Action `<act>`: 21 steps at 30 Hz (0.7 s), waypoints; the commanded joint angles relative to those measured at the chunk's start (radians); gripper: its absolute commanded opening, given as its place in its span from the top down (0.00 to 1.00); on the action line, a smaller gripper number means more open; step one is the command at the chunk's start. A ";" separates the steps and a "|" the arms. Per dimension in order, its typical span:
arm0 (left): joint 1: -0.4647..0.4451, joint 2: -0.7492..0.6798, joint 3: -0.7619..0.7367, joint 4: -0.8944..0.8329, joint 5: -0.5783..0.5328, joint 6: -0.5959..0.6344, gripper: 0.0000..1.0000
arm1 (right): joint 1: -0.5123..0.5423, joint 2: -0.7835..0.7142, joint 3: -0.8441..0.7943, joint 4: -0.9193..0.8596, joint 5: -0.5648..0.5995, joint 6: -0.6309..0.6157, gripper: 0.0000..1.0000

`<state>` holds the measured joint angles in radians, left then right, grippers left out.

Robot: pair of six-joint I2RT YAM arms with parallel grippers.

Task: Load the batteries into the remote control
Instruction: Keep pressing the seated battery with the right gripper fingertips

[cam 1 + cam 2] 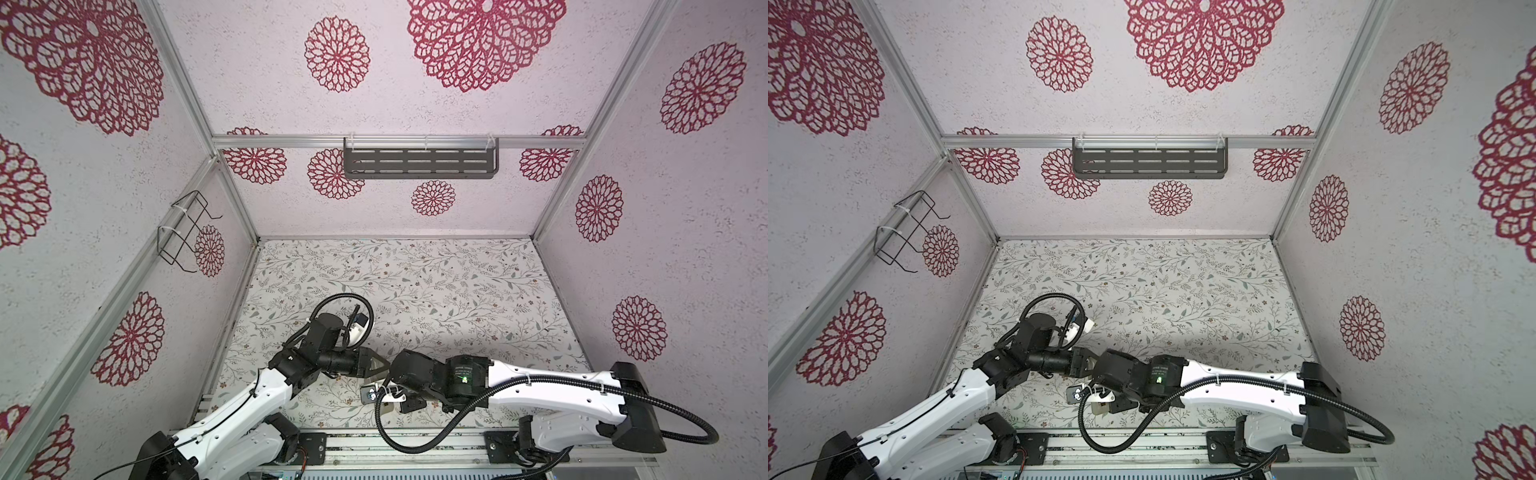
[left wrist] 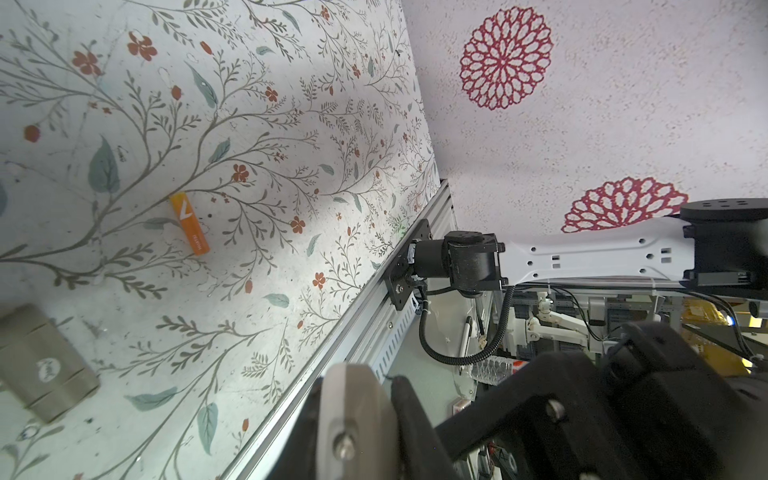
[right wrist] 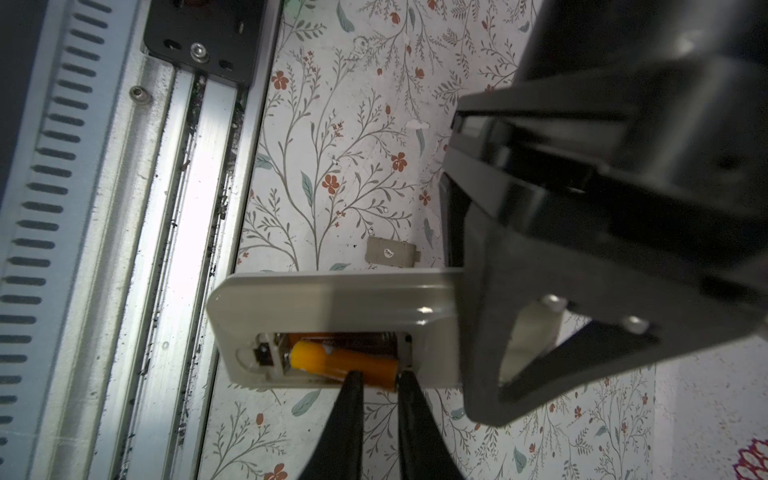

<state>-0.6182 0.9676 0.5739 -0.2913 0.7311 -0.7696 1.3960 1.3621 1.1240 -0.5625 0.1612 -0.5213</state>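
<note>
Orange, glossy and cylindrical: one battery (image 3: 345, 361), lying along the open rectangular bay (image 3: 399, 338) cut into the matte beige plastic back of the remote control (image 3: 332, 299). The remote is slim and round-cornered, back side up over the table (image 3: 353, 166). Right gripper (image 3: 378, 382): two tapered black fingertips drawn nearly together, set along this battery's length near one end, one tip over its body and one by its end; whether the cell sits fully down in the bay cannot be told. Left gripper (image 3: 498, 332): grey angular frame with a pale pad, clamped tight on the remote's opposite end, away from the bay. Cover (image 3: 390, 252): small flat beige rectangle with a white sticker, loose on the table just beyond the remote, not touching it. Second battery (image 2: 189, 224): orange with a white chevron mark, lying flat on the table, well apart from the cover (image 2: 41, 365); shown by the left wrist view only, while the bay and its cell show in the right wrist view only. Table surface: pale printed sheet with grey twigs and small rust-red flowers, scuffed; a ribbed aluminium rail (image 3: 187, 208) runs along its edge. Both top views: the grippers meet near 6 o'clock on the table, the left arm (image 1: 249, 399) entering from 7 o'clock and the right arm (image 1: 540, 382) from 5 o'clock; the arms hide the batteries there.
</note>
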 commanded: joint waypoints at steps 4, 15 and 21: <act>-0.003 -0.023 0.021 0.099 0.064 -0.011 1.00 | 0.017 0.037 0.007 -0.019 -0.042 0.018 0.83; 0.002 -0.029 0.021 0.100 0.067 -0.011 1.00 | 0.018 0.046 -0.010 -0.008 -0.025 0.024 0.85; 0.005 -0.032 0.020 0.102 0.069 -0.013 1.00 | 0.018 0.055 -0.020 0.007 -0.019 0.023 0.85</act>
<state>-0.6163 0.9661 0.5732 -0.3153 0.7231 -0.7670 1.4036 1.3830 1.1233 -0.5457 0.1650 -0.5190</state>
